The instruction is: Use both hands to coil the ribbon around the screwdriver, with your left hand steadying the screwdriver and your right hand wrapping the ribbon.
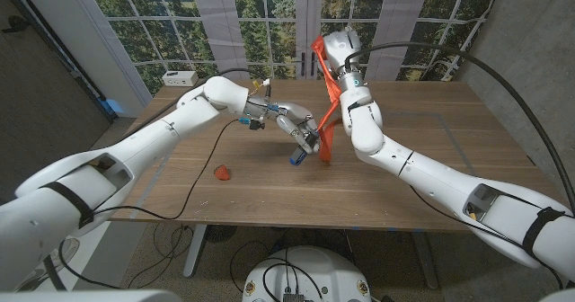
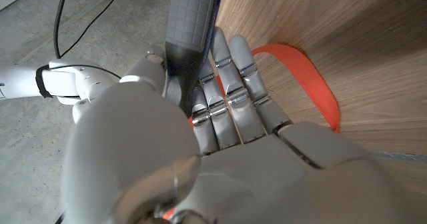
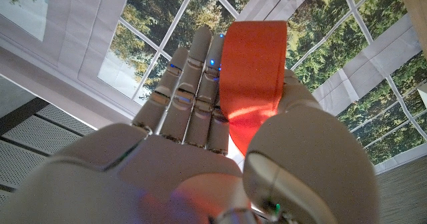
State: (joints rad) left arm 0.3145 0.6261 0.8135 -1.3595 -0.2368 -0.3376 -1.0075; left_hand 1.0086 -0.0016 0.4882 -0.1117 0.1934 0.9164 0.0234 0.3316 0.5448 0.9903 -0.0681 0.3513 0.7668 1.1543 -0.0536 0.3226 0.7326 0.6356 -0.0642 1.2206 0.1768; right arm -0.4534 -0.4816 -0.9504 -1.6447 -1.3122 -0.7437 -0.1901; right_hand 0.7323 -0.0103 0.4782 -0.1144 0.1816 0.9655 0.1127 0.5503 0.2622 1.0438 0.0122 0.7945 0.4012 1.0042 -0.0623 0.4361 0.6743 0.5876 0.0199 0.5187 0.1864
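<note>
My left hand (image 1: 299, 131) grips the screwdriver (image 1: 297, 155) over the middle of the table; its grey and blue handle (image 2: 192, 14) sticks out past the fingers (image 2: 230, 91). The orange ribbon (image 1: 329, 113) runs from the screwdriver up to my right hand (image 1: 339, 46), raised high above the table's far side. In the right wrist view the ribbon (image 3: 252, 71) lies across the fingers (image 3: 193, 84), pinched under the thumb. A stretch of ribbon (image 2: 307, 77) also hangs in the air beside the left hand.
A small red object (image 1: 223, 171) sits on the wooden table (image 1: 422, 185) at the left front. A white box (image 1: 180, 77) stands at the far left corner. Black cables (image 1: 193, 181) trail over the table's left part. Windows stand behind.
</note>
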